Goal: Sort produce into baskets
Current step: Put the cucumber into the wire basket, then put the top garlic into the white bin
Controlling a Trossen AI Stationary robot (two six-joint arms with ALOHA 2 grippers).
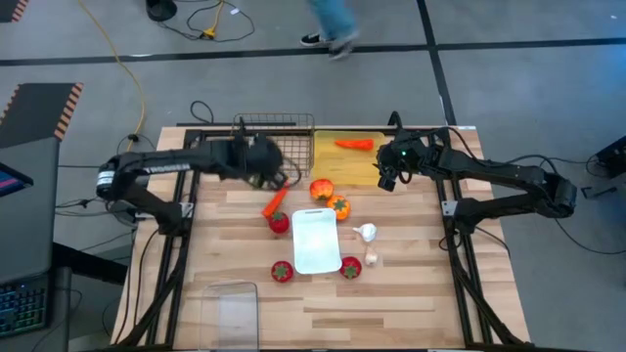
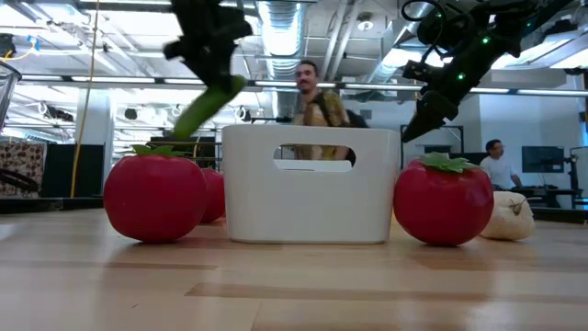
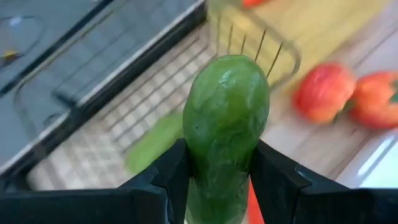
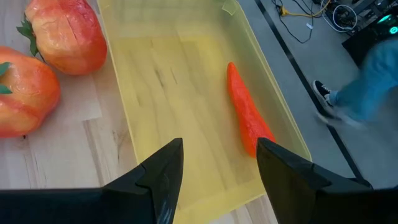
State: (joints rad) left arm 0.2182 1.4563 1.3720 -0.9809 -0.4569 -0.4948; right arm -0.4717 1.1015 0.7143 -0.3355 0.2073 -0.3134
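Now the left gripper [image 3: 221,180], clamped on a cucumber [image 3: 227,124] beside the wire basket [image 1: 274,132] at the table's far edge, should clear its rim before releasing, while the right gripper [image 4: 217,168] hangs open over the yellow tray [image 4: 180,93].

Bright, even overhead light fills every view, and ceiling strip lamps [image 2: 303,18] glare at the top centre of the low view. The cucumber [image 3: 227,124] is sharp while the mesh basket [image 3: 124,106] behind blurs. A walking person [image 1: 333,24] smears at the high view's top.
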